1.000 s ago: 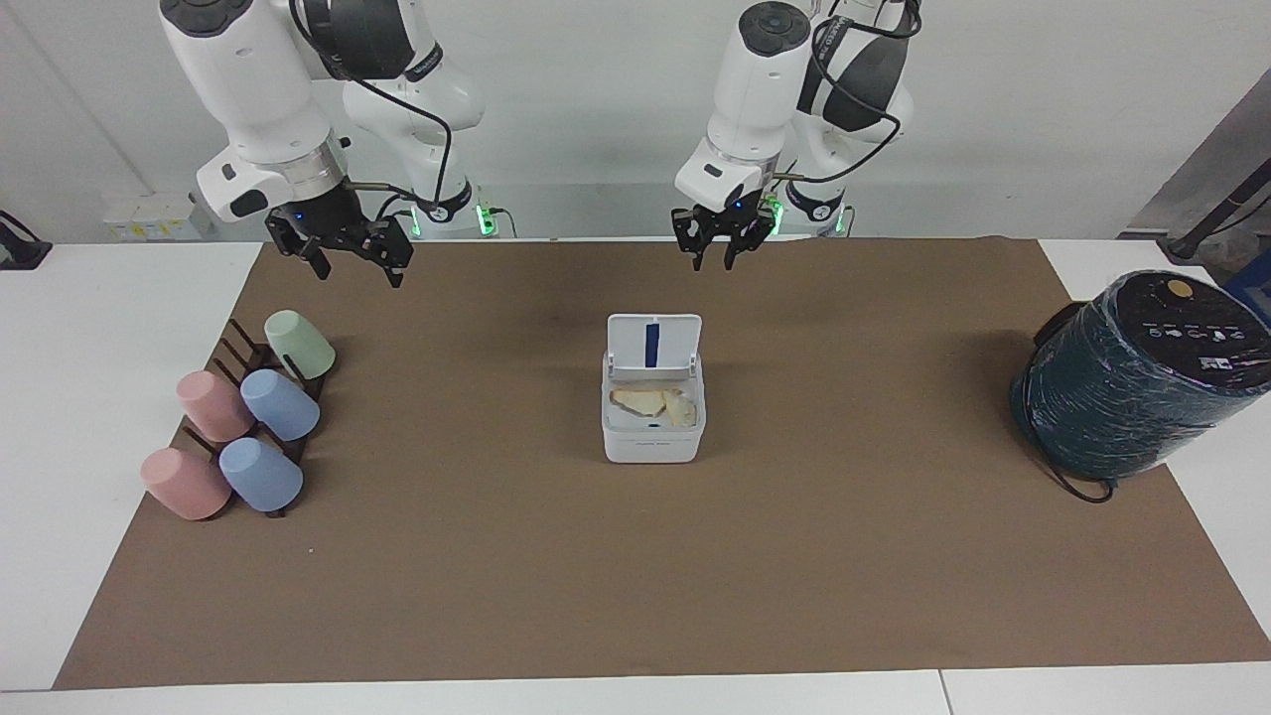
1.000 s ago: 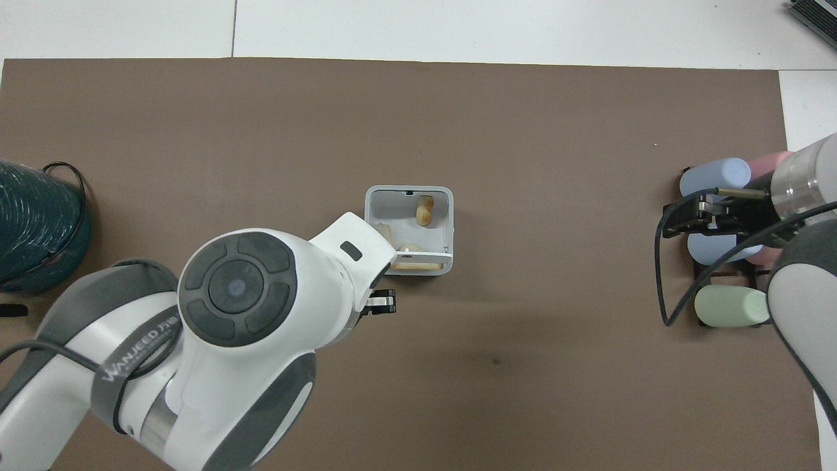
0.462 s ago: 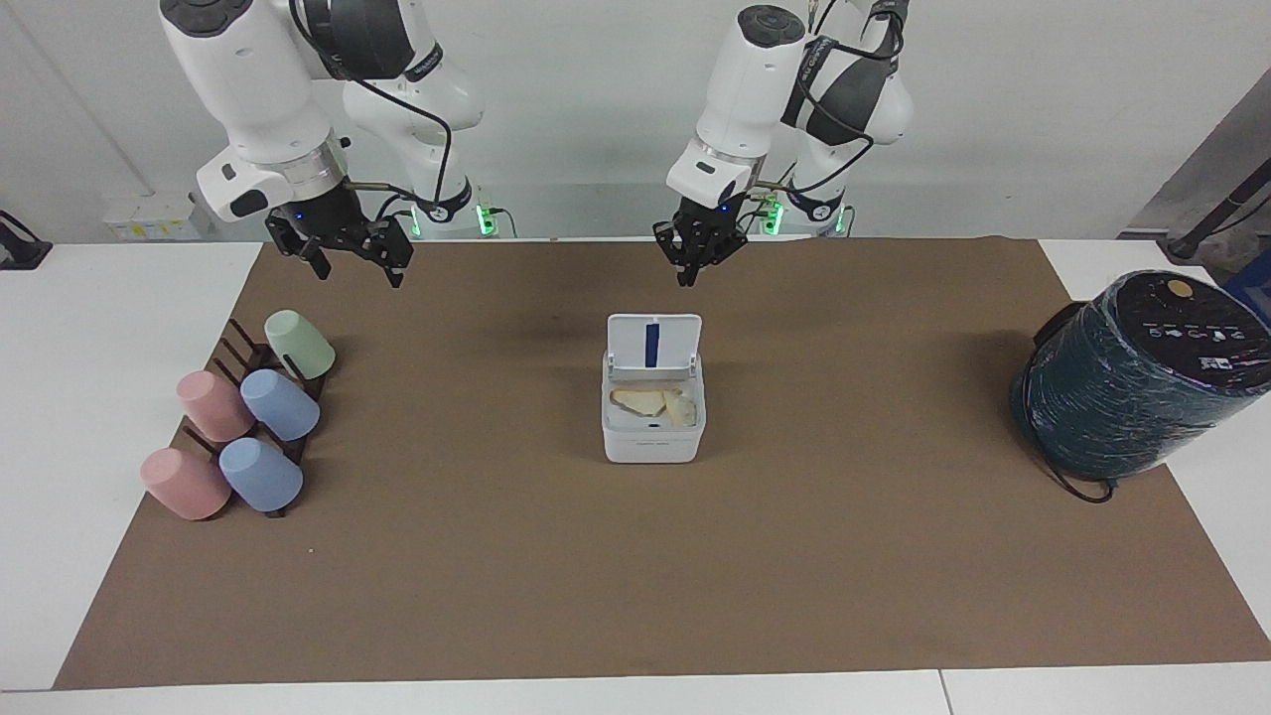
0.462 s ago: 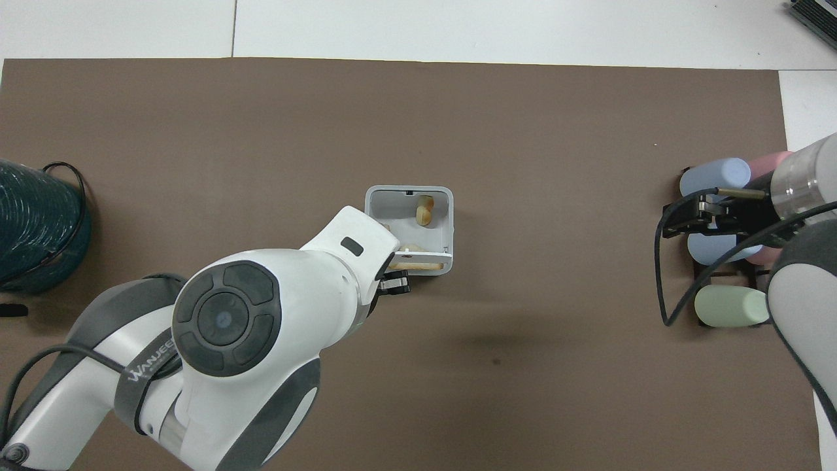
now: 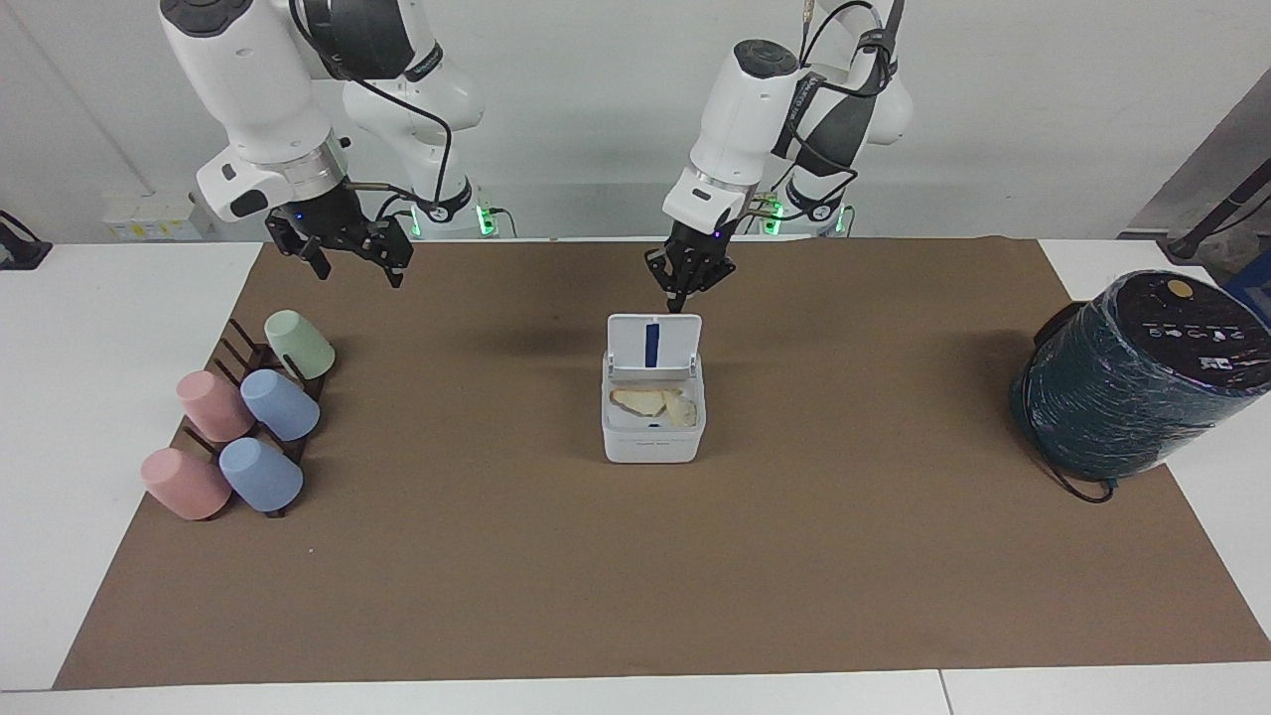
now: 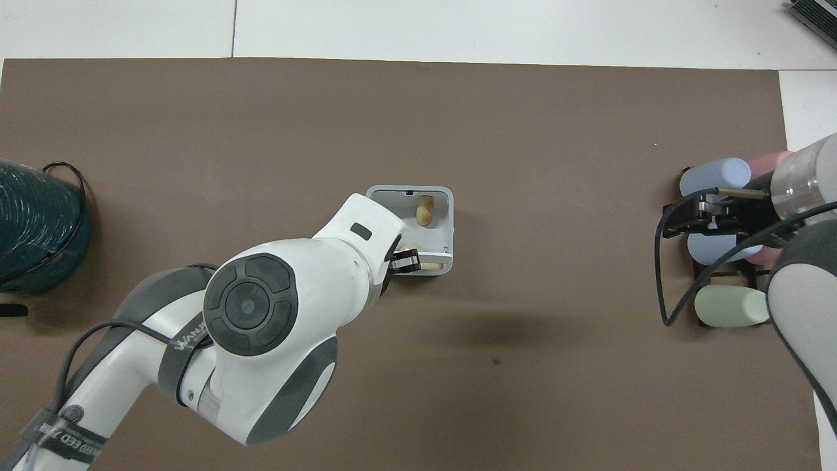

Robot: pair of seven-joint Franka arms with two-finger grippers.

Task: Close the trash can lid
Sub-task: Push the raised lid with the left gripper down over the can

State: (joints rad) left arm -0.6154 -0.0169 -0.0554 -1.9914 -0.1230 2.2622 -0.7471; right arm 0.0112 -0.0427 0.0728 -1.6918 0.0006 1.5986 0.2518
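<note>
One small white trash can [image 5: 653,422] sits mid-surface on the brown mat [image 5: 635,556], pale scraps inside. Its lid [image 5: 653,345] stands upright at the edge nearer the robots, blue stripe facing away from them. Just above the lid's top edge hangs the left end effector [image 5: 679,294], fingers drawn together and holding nothing; whether it touches the lid I cannot tell. Off toward the right arm's end, the right end effector [image 5: 357,266] waits spread open above the mat near the cups [image 5: 248,427].
</note>
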